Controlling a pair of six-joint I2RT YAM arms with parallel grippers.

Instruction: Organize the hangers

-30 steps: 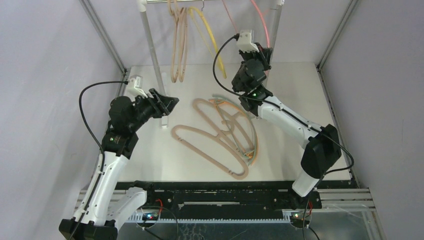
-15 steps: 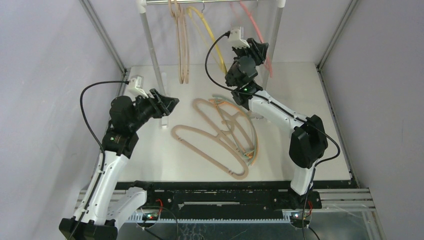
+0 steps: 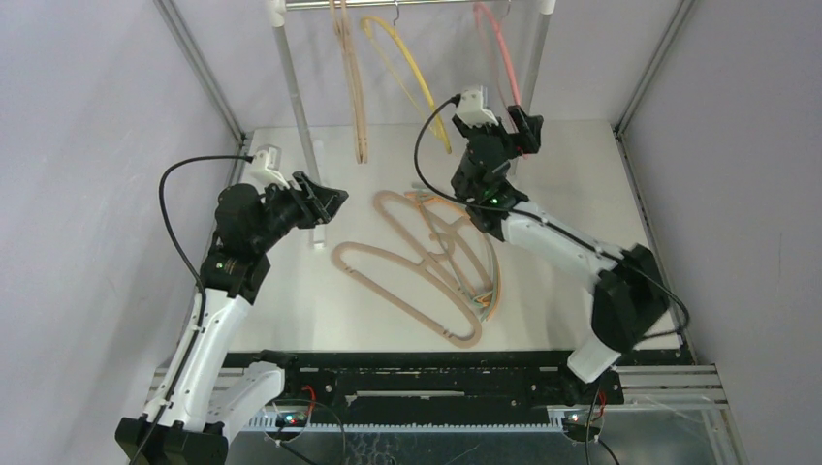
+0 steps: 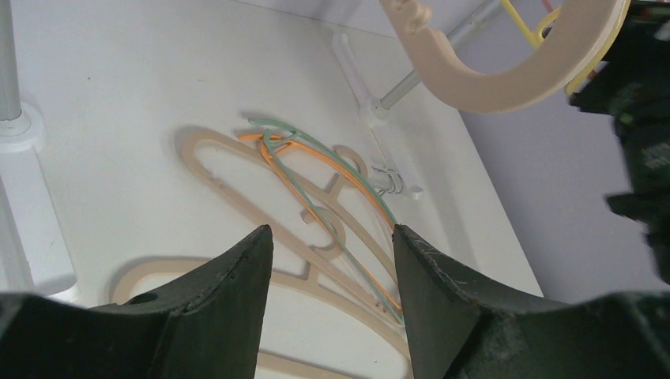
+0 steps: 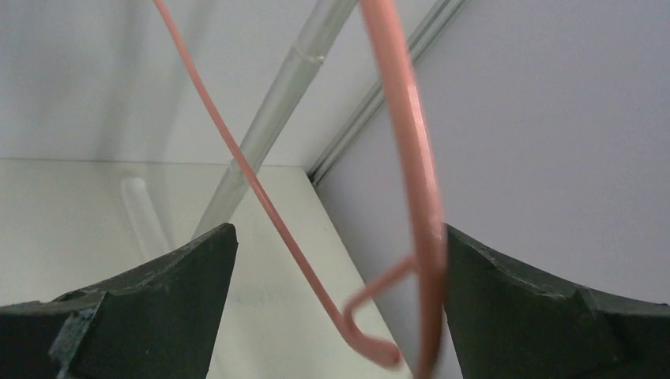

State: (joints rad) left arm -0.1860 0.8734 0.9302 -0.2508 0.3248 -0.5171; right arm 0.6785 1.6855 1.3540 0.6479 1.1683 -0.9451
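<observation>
The top view looks steeply down from above and behind the arm bases over the whole white worktop (image 3: 291,310). The left wrist view peers forward and down past the left hand (image 4: 329,233), sharing with it the thick beige plastic hangers (image 3: 465,335) (image 4: 188,151) lying there. The right wrist view, past the right hand (image 5: 340,237), sits close against the thin pink hanger (image 5: 411,142) (image 3: 499,48), which also shows from overhead.

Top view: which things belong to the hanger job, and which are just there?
Job: pink hanger, yellow hanger, hung beige hanger, flat beige hangers, green hanger, orange hanger.
Just there: rail frame, table.
</observation>
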